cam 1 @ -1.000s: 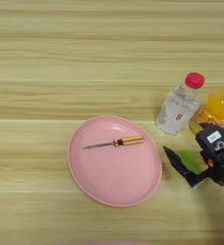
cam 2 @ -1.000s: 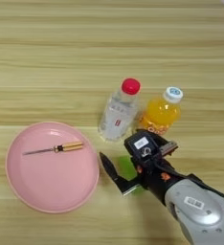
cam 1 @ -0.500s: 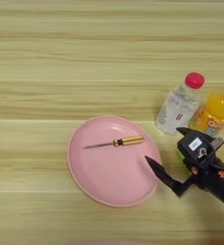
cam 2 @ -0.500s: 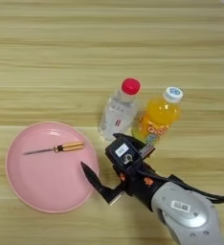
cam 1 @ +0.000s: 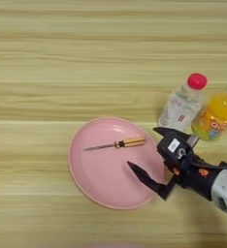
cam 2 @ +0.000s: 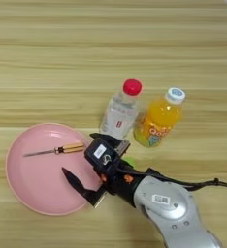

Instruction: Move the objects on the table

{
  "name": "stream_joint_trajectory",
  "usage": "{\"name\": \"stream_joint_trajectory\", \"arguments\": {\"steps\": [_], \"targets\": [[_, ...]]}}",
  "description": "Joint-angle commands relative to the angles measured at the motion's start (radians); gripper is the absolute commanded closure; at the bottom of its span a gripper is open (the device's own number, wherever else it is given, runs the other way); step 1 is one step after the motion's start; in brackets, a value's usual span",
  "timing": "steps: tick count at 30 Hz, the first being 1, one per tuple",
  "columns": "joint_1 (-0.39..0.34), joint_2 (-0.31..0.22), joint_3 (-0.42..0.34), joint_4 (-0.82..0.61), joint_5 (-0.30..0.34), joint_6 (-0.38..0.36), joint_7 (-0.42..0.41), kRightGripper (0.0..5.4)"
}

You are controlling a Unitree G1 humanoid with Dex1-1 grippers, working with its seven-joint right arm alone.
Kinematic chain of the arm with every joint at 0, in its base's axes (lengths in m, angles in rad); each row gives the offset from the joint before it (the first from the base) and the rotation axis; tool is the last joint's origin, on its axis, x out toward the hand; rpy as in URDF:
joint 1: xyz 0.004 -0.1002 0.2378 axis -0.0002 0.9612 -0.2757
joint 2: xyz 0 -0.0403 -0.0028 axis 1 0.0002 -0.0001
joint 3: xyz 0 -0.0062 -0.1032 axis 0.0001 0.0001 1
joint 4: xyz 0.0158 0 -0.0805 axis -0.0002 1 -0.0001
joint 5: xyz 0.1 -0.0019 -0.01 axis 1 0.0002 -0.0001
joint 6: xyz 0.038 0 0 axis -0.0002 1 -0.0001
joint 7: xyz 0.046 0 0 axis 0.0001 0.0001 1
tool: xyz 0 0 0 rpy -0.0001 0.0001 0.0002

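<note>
A yellow-handled screwdriver (cam 1: 115, 144) lies across the upper half of the round pink plate (cam 1: 96, 169), shaft pointing left. My right gripper (cam 1: 141, 147) hangs open over the plate's right rim, with one black finger near the handle's end and the other lower down, over the plate. Nothing is between them. Only a sliver of the green block (cam 2: 128, 160) shows on the table, behind the gripper's body just right of the plate. The silver forearm (cam 2: 164, 201) comes in from the bottom right.
A clear bottle with a red cap (cam 2: 119, 114) and an orange juice bottle with a white cap (cam 2: 159, 123) stand side by side just behind the gripper. The wooden table (cam 1: 86, 58) stretches wide to the back and left.
My gripper has moved left, from around the green block to over the plate's right rim. The block has stayed about where it was, and the screwdriver and bottles have not moved.
</note>
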Motion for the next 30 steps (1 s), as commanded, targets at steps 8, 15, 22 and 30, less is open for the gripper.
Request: {"name": "stream_joint_trajectory", "arguments": {"steps": [8,15,22,30], "targets": [[-0.123,-0.004,0.069,0.031,-0.036,-0.032,-0.018,0.03],[-0.163,0.015,0.107,0.102,-0.029,-0.035,-0.009,0.03],[-0.199,0.048,0.106,0.199,0.005,-0.038,0.003,0.03],[-0.231,0.079,0.089,0.257,0.048,-0.032,0.014,0.03]]}}
